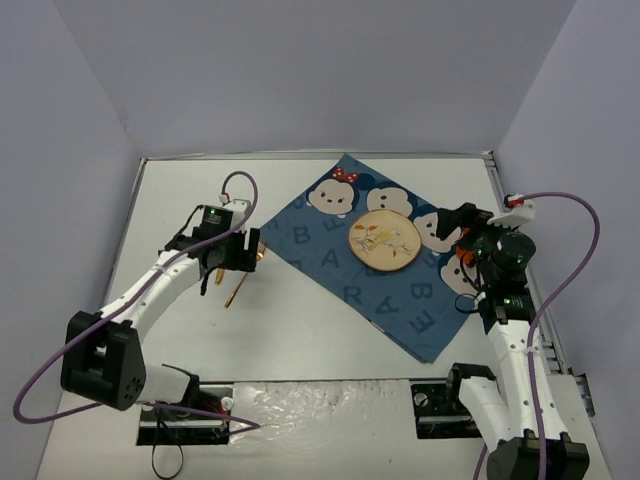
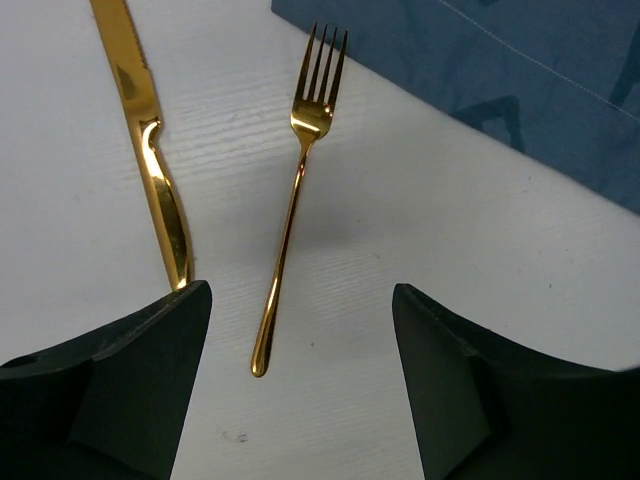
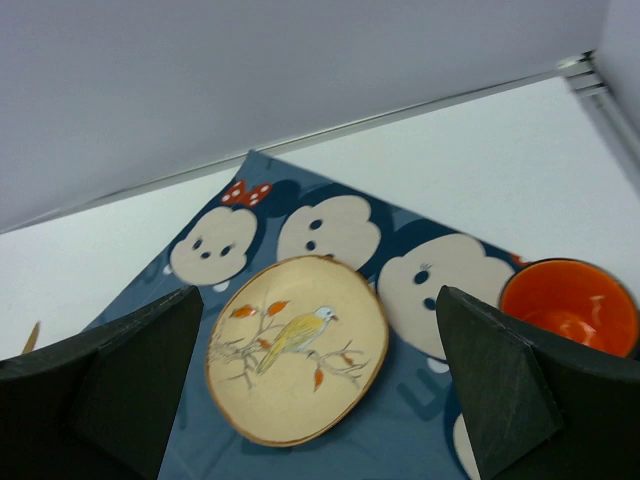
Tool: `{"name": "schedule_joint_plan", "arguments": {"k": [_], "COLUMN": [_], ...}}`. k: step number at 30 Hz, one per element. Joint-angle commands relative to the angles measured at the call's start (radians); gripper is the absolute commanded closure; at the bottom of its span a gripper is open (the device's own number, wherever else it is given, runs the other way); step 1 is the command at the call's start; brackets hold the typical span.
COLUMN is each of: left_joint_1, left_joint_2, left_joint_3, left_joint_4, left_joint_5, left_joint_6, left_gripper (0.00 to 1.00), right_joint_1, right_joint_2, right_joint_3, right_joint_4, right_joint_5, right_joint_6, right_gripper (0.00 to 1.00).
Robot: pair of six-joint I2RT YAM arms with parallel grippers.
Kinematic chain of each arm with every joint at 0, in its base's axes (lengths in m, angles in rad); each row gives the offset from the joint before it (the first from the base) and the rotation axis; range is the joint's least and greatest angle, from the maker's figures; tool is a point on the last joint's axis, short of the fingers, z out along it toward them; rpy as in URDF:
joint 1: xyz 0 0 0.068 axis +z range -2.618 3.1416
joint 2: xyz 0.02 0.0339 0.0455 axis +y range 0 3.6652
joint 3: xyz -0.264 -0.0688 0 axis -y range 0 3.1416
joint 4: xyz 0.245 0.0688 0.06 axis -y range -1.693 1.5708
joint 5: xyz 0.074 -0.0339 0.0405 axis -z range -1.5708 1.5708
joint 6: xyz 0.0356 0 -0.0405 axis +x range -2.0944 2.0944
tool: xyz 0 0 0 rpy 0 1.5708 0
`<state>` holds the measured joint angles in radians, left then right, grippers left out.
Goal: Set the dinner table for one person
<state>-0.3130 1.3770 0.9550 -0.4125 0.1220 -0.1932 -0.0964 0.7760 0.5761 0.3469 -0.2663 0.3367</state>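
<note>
My left gripper (image 2: 300, 300) hangs over the white dinner table (image 2: 480, 260), jaws apart and empty. They straddle the gold fork (image 2: 300, 170) so its handle lies between them, ready for a pinch; the gold knife (image 2: 155, 170) lies just beside it. My right gripper (image 3: 320, 300) stands wide, holding nothing, to the right of the bird-painted plate (image 3: 297, 362) on the blue mouse-print placemat (image 3: 420, 400), an orange bowl (image 3: 568, 305) near it.

you have the white dinner table (image 1: 300, 335) carrying a dark blue printed cloth (image 1: 330, 258), laid askew. at the cloth's left edge lies a gold fork (image 2: 295, 200), tines toward the cloth, their tips over its edge. a gold knife (image 2: 152, 160) lies beside the fork, farther from the cloth.
</note>
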Motion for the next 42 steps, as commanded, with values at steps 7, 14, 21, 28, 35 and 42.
{"name": "schedule_joint_plan", "arguments": {"k": [7,14,21,28,35,42], "left_joint_1": [0.006,0.018,0.018,0.02,0.009,-0.018], "left_joint_2": [0.221,0.282,0.33,0.367,0.312,0.156], "left_joint_3": [0.089,0.1,0.099,0.11,0.107,0.202], "left_joint_4": [0.096,0.102,0.096,0.084,0.073,-0.014], "left_joint_5": [0.004,-0.043,-0.031,-0.008,0.02,-0.02], "left_joint_6": [0.043,0.074,0.115,0.136,0.143,0.142], "left_gripper": [0.44,0.51,0.65,0.88,1.0,1.0], "right_joint_1": [0.125,0.159,0.175,0.19,0.211,0.234], "right_joint_2": [-0.056,-0.094,-0.112,-0.125,-0.141,-0.158], "right_joint_3": [-0.07,-0.117,-0.122,-0.122,-0.118,-0.102], "right_joint_4": [0.11,0.11,0.099,0.083,0.066,0.041], "right_joint_5": [-0.092,-0.074,-0.051,-0.036,-0.014,-0.008], "right_joint_6": [-0.016,-0.034,-0.043,-0.056,-0.067,-0.061], "right_gripper": [0.0,0.0,0.0,0.0,0.0,0.0]}}
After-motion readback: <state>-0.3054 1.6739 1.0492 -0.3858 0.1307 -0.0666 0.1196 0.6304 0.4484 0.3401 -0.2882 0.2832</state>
